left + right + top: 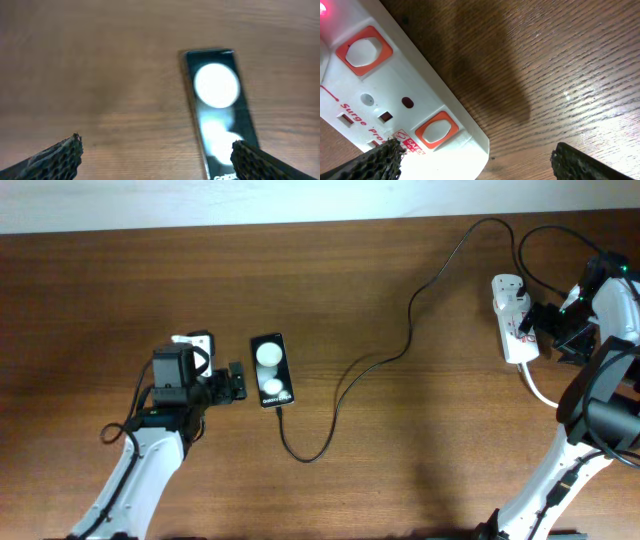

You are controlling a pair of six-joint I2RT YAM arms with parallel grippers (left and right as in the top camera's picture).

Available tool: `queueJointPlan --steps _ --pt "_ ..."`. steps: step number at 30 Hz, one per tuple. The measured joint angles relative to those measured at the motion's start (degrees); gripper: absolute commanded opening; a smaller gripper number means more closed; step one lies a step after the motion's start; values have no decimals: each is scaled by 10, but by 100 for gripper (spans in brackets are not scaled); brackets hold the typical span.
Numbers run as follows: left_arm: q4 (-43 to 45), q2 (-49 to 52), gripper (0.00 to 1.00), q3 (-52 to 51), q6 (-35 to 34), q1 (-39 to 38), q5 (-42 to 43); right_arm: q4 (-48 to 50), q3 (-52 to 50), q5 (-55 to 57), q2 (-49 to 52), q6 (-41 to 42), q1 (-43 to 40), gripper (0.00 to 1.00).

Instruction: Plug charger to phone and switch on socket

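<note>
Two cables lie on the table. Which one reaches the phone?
The thin black cable: it loops over to the phone's lower end. The thick white cord only leaves the power strip at the right.

The overhead camera is looking straight down from well above the bench [400, 460], framing both arms, with the phone [271, 369] left of centre. The left wrist camera is hanging close over the phone, looking down past its own fingers [55, 157], so both views are sharing the phone. The right wrist camera is working far to the phone's right, very close over the socket [395, 95], which the overhead view is also showing.
</note>
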Motion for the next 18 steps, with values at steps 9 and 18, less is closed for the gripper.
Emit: queueJointPlan --steps 9,18 --pt "158 -37 99 -91 63 0 50 0 0 2 0 0 0 99" --pt "266 -89 99 -203 68 0 52 0 0 2 0 0 0 99"
